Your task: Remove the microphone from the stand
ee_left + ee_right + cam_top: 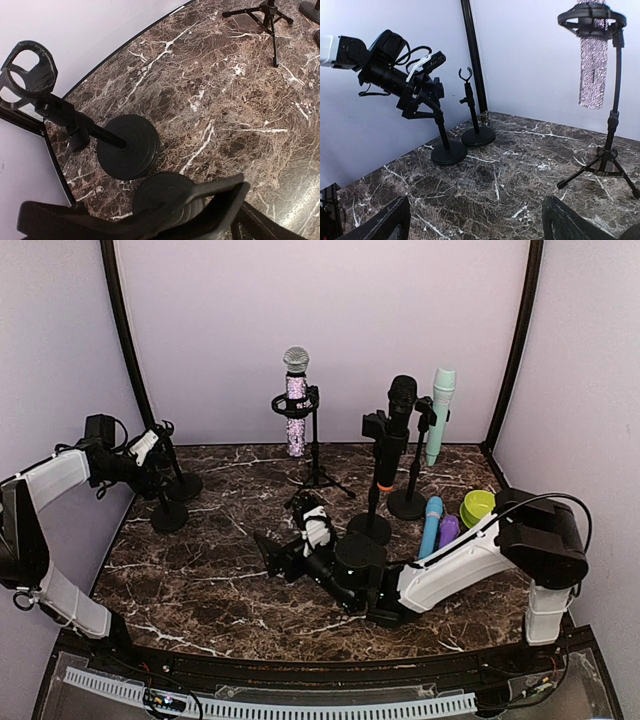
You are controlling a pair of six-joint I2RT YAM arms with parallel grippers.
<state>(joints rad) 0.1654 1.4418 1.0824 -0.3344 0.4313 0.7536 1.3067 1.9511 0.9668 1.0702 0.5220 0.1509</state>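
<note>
Glitter microphone (593,70) is seated upright in the ring mount of its tripod stand (612,150), ahead of the right claw (480,227) and up to its right, well apart from it. That claw is released: its two fingers (387,222) are spread wide, high over the marble surface (510,170), with nothing between them.

On the arm side of that claw, a black microphone (400,415) and a mint microphone (440,410) stand clipped upright on a pair of round-base stands (372,528). Further out that way, a blue microphone (431,525) and a purple microphone (448,530) lie flat on the surface, just beside a green cup (477,507).

Now the far corner, ahead and to the left of the right claw: the left claw (158,458) hangs at the top of the near empty stand (445,145). That stand's round base sits right below the claw, partly hidden by a finger in the left wrist view. Just beyond the claw is the second empty stand (470,100), its clip holding nothing. I can't tell whether the left claw is clenched on the post or let go, since the fingers blur into the stand's top.
</note>
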